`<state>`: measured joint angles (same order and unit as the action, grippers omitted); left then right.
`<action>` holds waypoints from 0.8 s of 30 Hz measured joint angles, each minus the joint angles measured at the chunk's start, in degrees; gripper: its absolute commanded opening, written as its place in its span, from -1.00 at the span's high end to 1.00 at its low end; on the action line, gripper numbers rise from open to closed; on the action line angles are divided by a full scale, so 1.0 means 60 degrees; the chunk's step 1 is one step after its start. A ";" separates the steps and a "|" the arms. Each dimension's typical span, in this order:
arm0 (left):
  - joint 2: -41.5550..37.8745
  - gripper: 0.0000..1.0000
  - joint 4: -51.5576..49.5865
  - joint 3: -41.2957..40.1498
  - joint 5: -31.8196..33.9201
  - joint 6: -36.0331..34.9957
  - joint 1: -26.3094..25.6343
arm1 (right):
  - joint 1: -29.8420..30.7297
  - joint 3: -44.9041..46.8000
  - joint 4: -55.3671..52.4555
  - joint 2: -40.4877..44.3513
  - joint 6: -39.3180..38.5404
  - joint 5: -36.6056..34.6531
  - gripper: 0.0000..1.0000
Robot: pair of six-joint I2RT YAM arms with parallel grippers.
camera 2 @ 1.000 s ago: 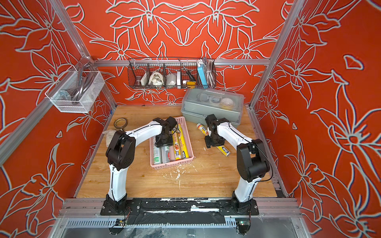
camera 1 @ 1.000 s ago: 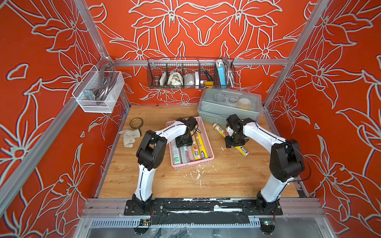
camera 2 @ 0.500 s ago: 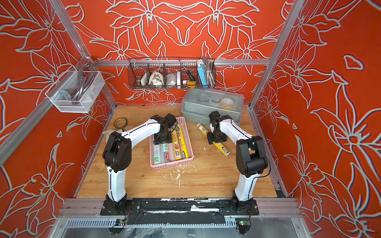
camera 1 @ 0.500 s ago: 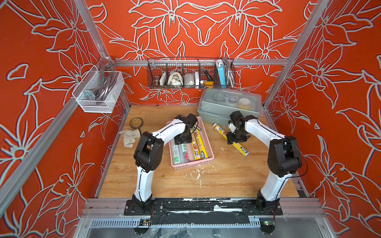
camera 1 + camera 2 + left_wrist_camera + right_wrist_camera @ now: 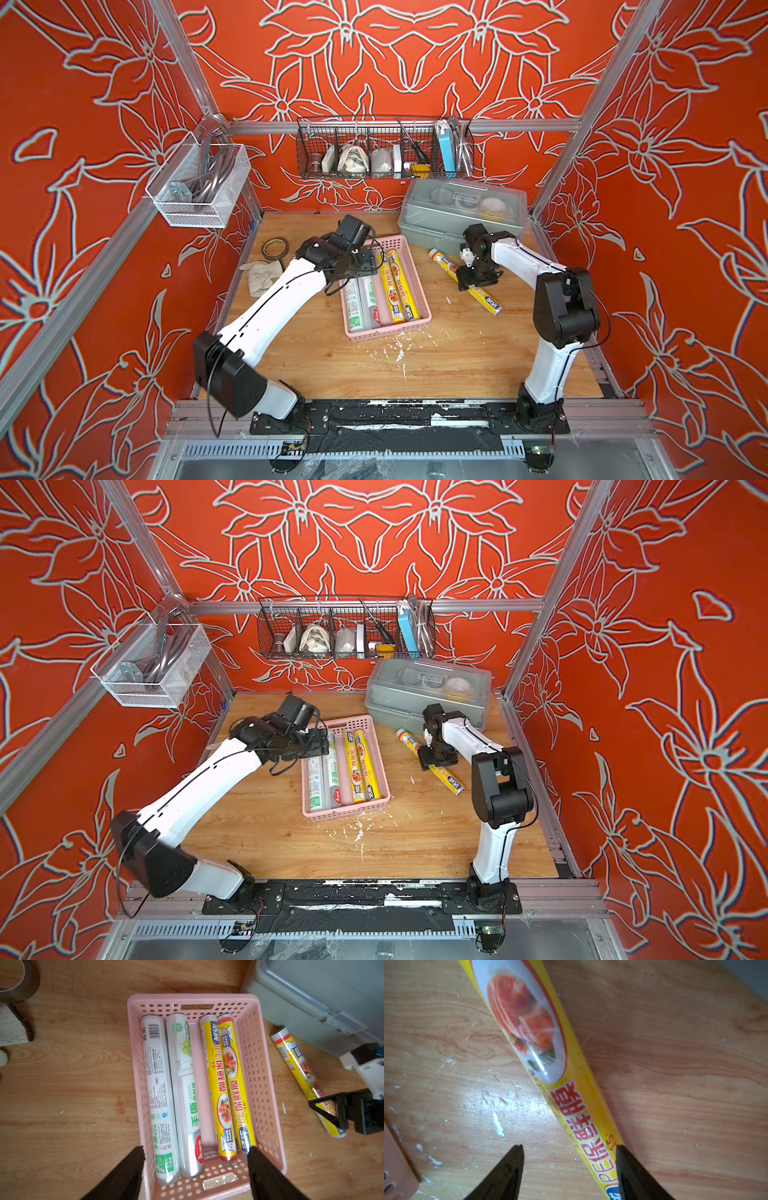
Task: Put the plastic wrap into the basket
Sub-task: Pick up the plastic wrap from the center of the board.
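Right gripper (image 5: pixel 569 1169) low over the table, fingers parted and straddling the near half of the last yellow roll (image 5: pixel 548 1064); one fingertip (image 5: pixel 623 1153) sits at the roll's edge, the other stands off on bare wood, so nothing is clamped. The gap is wider than the roll, which suits a descent onto it rather than a carry. That roll lies flat and diagonal on the wooden table (image 5: pixel 436 365), right of the pink basket (image 5: pixel 420 291) and apart from it, far end toward the grey lidded box (image 5: pixel 461 208), near end pointing at the right arm's elbow; in a top view the gripper (image 5: pixel 436 758) covers its middle. Left gripper (image 5: pixel 195 1157) hangs above the basket's far end, fingers spread wide, empty (both tips frame the rolls below without touching them, as far as the wrist view shows). Inside the basket four rolls lie lengthwise and parallel: two white-silver rolls (image 5: pixel 174 1095) against the left wall, two yellow rolls (image 5: pixel 228 1088) side by side toward the right, with bare floor showing between the pairs and along the right wall, so room looks left for a fifth. Judged state: four of five stowed, one to go. The diagonal lie means the roll will likely need turning to match the basket's long axis. Brown tape ring (image 5: pixel 275 248) and a crumpled cloth (image 5: pixel 262 276) sit far left, uninvolved.
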<state>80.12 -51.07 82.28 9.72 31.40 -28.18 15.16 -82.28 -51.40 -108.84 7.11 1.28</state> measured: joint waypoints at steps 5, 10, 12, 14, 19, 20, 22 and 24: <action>-0.1872 -0.89 0.0463 -0.1027 0.0153 -0.0302 0.0004 | 0.0000 -0.0266 0.0219 -0.0321 -0.0069 0.0000 -0.41; -0.3308 -0.94 0.0725 -0.1749 0.0270 -0.0474 0.0018 | 0.0000 -0.0277 0.0393 -0.0590 -0.0098 0.0000 -0.40; -0.3668 -0.94 0.0798 -0.1985 0.0306 -0.0517 0.0018 | 0.0000 -0.0277 0.0433 -0.0634 -0.0098 -0.0004 -0.37; -0.3960 -0.95 0.0845 -0.2178 0.0331 -0.0546 0.0018 | 0.0000 -0.0277 0.0470 -0.0670 -0.0095 -0.0007 -0.34; -0.4193 -0.95 0.0954 -0.2397 0.0386 -0.0546 0.0066 | -0.0004 -0.0251 0.0688 -0.0747 -0.0062 -0.0011 -0.25; -0.4197 -0.95 0.0976 -0.2422 0.0386 -0.0546 0.0066 | -0.0004 -0.0229 0.0729 -0.0754 -0.0058 -0.0015 -0.24; -0.4167 -0.95 0.1024 -0.2466 0.0379 -0.0539 0.0073 | -0.0004 -0.0189 0.0798 -0.0783 -0.0047 -0.0026 -0.23; -0.4138 -0.95 0.1045 -0.2488 0.0372 -0.0532 0.0073 | -0.0004 -0.0142 0.0892 -0.0831 -0.0025 -0.0029 -0.19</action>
<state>55.29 -44.80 67.35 11.94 28.21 -27.75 15.14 -83.13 -46.04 -113.82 6.96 1.10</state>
